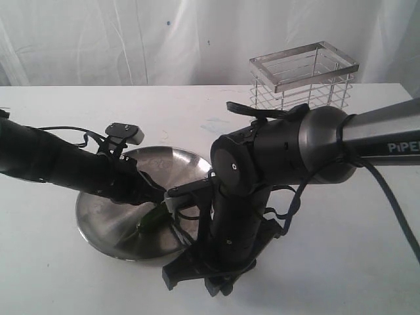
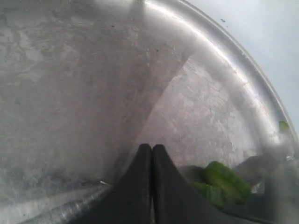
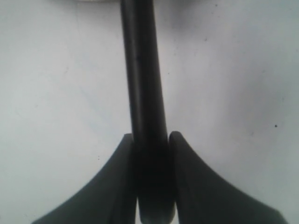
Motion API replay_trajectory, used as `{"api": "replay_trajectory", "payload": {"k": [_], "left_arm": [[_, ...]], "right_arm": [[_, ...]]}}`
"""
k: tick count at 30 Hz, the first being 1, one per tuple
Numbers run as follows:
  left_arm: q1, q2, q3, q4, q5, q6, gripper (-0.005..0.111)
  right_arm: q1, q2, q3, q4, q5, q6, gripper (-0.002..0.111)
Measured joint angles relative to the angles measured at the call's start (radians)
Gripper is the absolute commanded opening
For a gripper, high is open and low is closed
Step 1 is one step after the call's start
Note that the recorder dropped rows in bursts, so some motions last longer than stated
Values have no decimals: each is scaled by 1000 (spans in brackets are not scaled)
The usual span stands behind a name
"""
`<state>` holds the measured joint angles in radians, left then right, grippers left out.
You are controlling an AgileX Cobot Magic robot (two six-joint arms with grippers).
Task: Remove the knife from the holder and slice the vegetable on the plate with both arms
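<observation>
The steel plate (image 1: 167,161) lies left of centre on the white table. On it is the green chilli (image 1: 152,220), seen close in the left wrist view as a chilli (image 2: 225,181) lying just beside my left gripper (image 2: 152,147). That gripper (image 1: 156,195) is shut, fingers pressed together with nothing visible between them, low over the plate (image 2: 93,70). My right gripper (image 3: 152,136) is shut on the black knife (image 3: 140,70), which points away over the white table. The right arm (image 1: 230,223) hides the knife in the exterior view. The wire holder (image 1: 303,75) stands at the back right.
The right arm's thick elbow (image 1: 289,147) hangs over the table between plate and holder. White table (image 1: 341,249) stretches to the right and front. A white curtain (image 1: 131,39) closes off the back.
</observation>
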<state>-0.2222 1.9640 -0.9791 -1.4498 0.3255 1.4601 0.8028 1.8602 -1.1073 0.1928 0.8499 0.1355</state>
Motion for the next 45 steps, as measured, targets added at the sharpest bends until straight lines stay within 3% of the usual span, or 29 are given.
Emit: {"api": "replay_trajectory", "payload": {"k": [18,27,37,45], "left_arm": [[0,-16,-5,54,-19,-37,0],[2,-140,-22,53,-77,-111,0],[2,-163,-22,30,98,-98,0],[2,-123,4,74,117,-98,0]], "right_arm": [[0,-33,-4,-18,174,10,0],[0,-42,-4,-23,183,14,0],[0,-42,-2,-25,156,18,0],[0,-42,-2,-25,156,18,0]]}}
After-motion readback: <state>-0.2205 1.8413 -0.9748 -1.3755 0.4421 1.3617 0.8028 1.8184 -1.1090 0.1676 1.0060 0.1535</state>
